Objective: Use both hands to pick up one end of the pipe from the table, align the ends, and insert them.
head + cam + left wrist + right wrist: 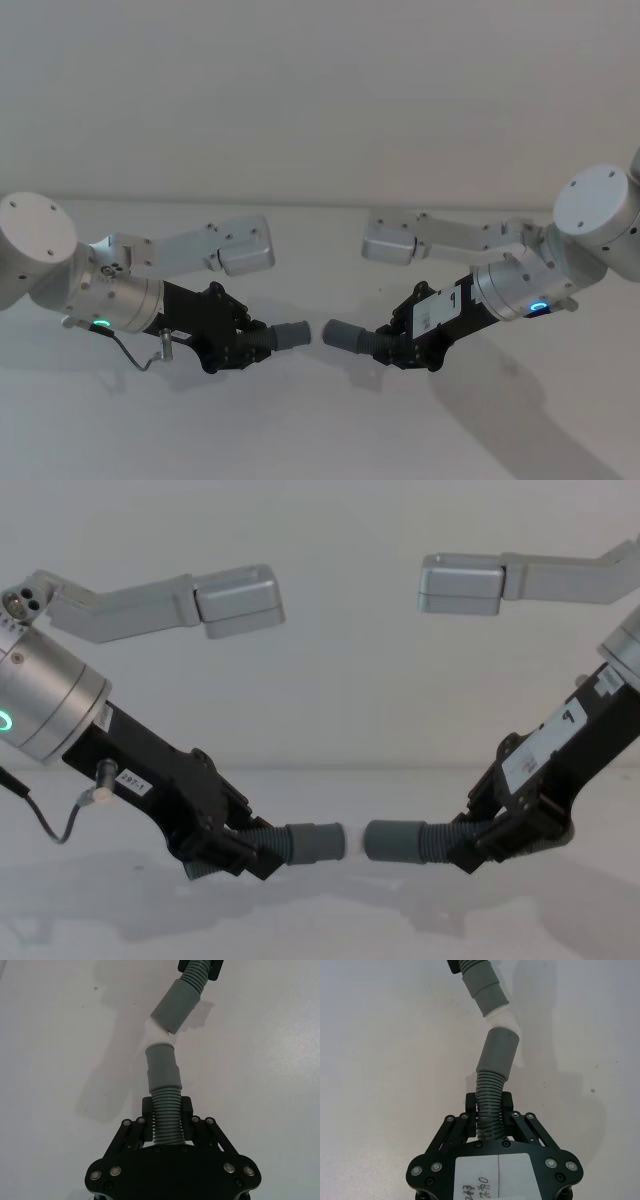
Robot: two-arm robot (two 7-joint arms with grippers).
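Note:
Both pieces of the pipe hang just above the white table (pixel 320 430). My left gripper (pixel 250 342) (pixel 166 1110) is shut on the ribbed hose (pixel 166 1120) of one piece. That piece's smooth grey cuff (pixel 291 334) (pixel 162 1067) points to the right. My right gripper (pixel 392 345) (pixel 489 1105) is shut on the ribbed hose of the other piece. Its cuff (pixel 345 335) (pixel 497 1052) points to the left. The two ends face each other a short gap apart, slightly angled. A white stub (pixel 355 840) (pixel 160 1036) shows between them, at the left cuff's mouth.
Silver forearm links of both arms hang behind the grippers, one on the left (pixel 240 245) and one on the right (pixel 395 240). A thin cable loop (pixel 140 358) dangles under the left wrist. Open white table lies in front of and behind the pipe.

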